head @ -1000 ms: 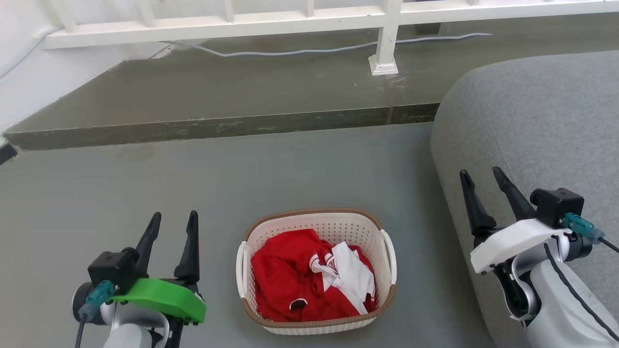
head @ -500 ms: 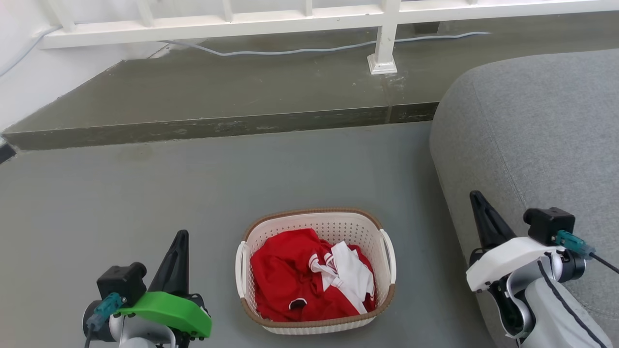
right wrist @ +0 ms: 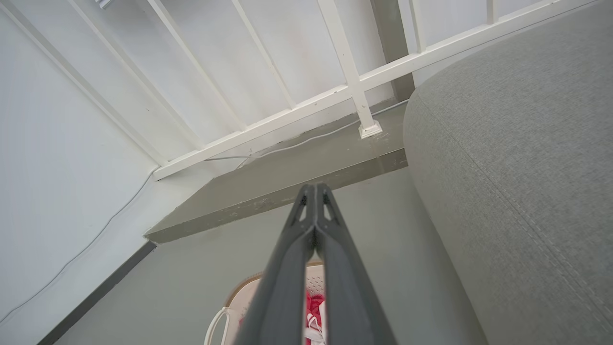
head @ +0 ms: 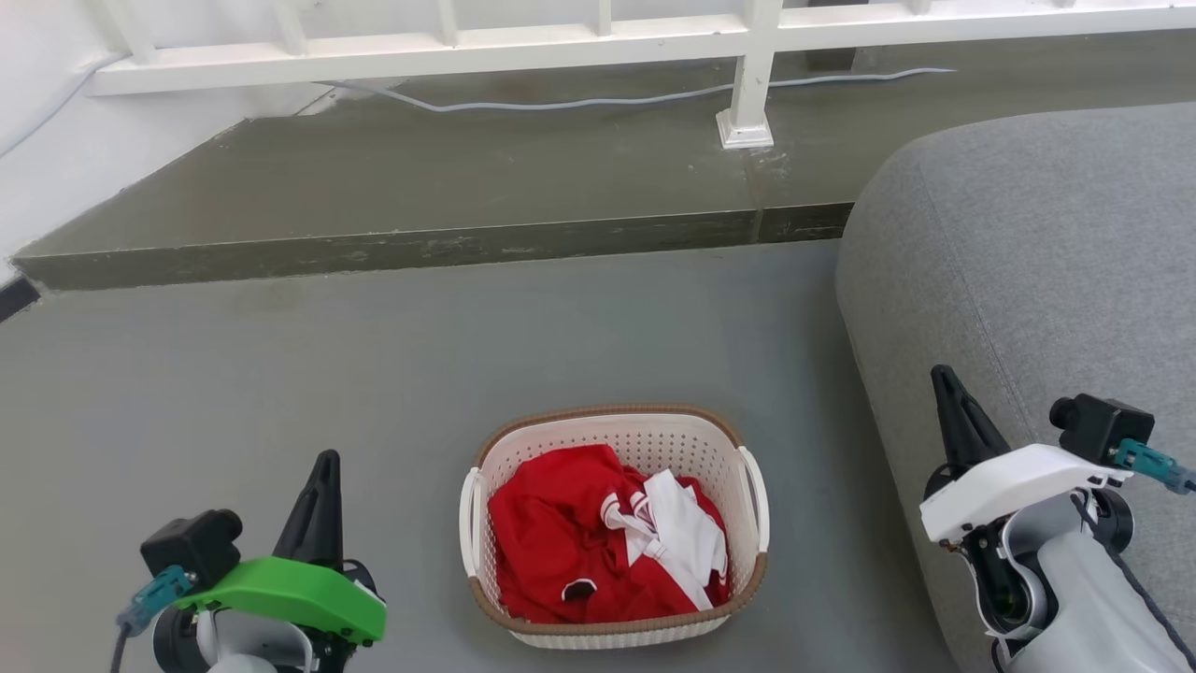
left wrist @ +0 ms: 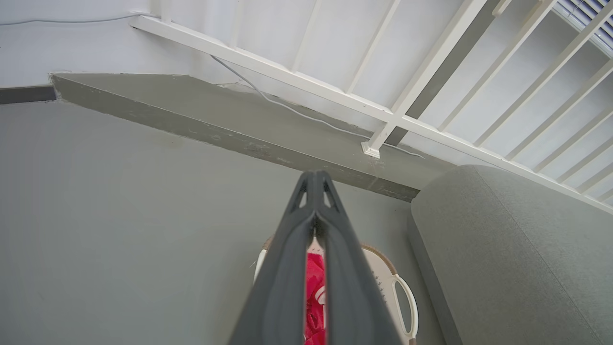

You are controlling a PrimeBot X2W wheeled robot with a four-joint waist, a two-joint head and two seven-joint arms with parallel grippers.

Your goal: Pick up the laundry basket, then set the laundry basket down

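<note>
The laundry basket, cream-white and perforated with a brown rim, stands on the grey floor at the bottom centre of the head view, holding red and white clothes. My left gripper is off to its left, apart from it, fingers pressed together on nothing. To the basket's right, my right gripper is likewise shut and empty, hanging in front of the sofa. Parts of the basket peek out behind the closed fingers in both wrist views.
A grey sofa fills the right side, close to my right arm. A raised concrete step crosses the floor behind the basket, with a white railing and a pale cable on it. A white wall is at the left.
Both grippers have gone from open to shut and dropped lower. The left has drifted slightly left, the right slightly right. The basket has stayed in place.
</note>
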